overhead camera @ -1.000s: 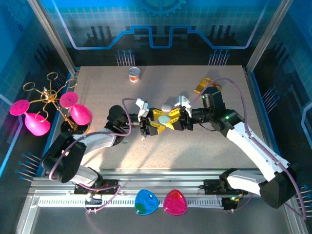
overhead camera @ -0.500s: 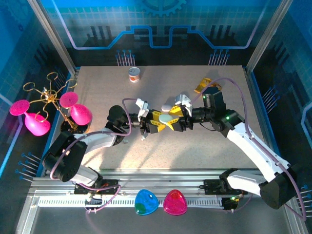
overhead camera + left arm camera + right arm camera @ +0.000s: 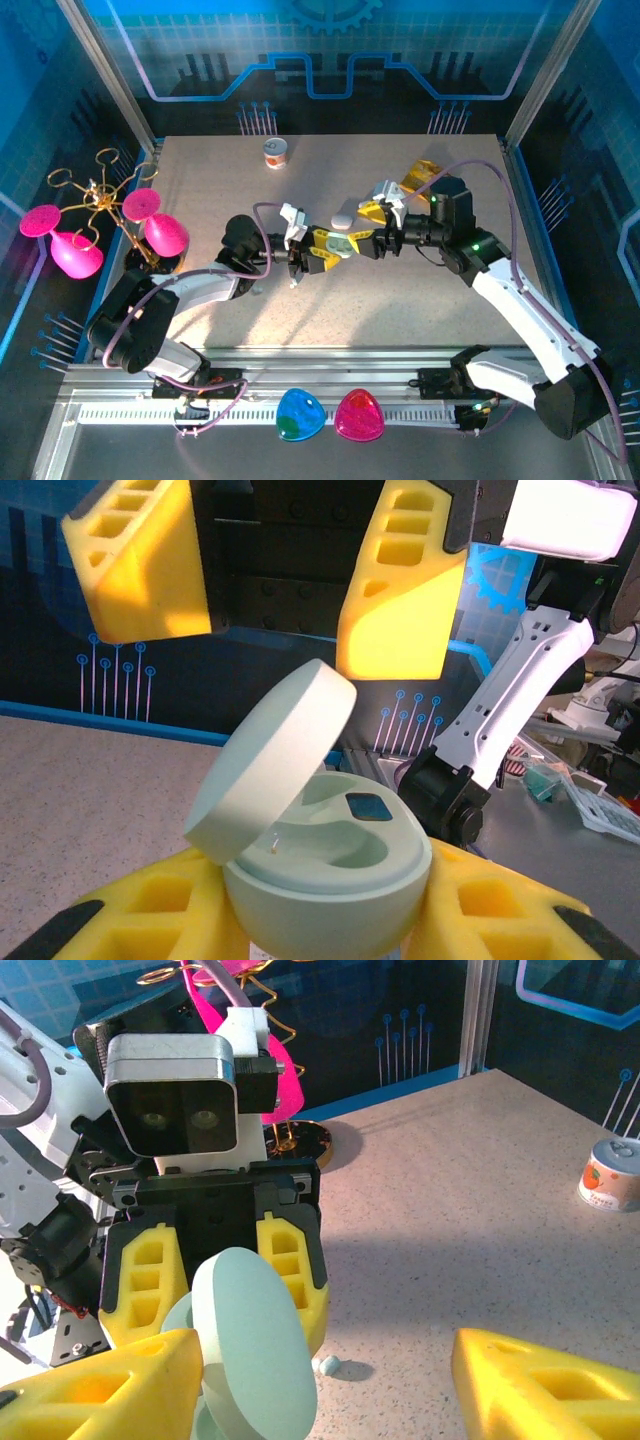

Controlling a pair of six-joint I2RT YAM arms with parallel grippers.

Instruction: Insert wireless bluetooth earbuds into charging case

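Above the desk [image 3: 220,180], left fingers [image 3: 140,920] were clamped on the open charging case [image 3: 330,880], right fingers [image 3: 400,590] apart; a nudge could've flipped its lid [image 3: 270,760] shut.

Both arms extended inward, forearms low, grippers facing each other tip to tip. Left gripper [image 3: 322,250]: jaws clamped on the base of the charging case [image 3: 330,880]. Right gripper [image 3: 370,226]: jaws spread wide, just beyond the left fingertips.
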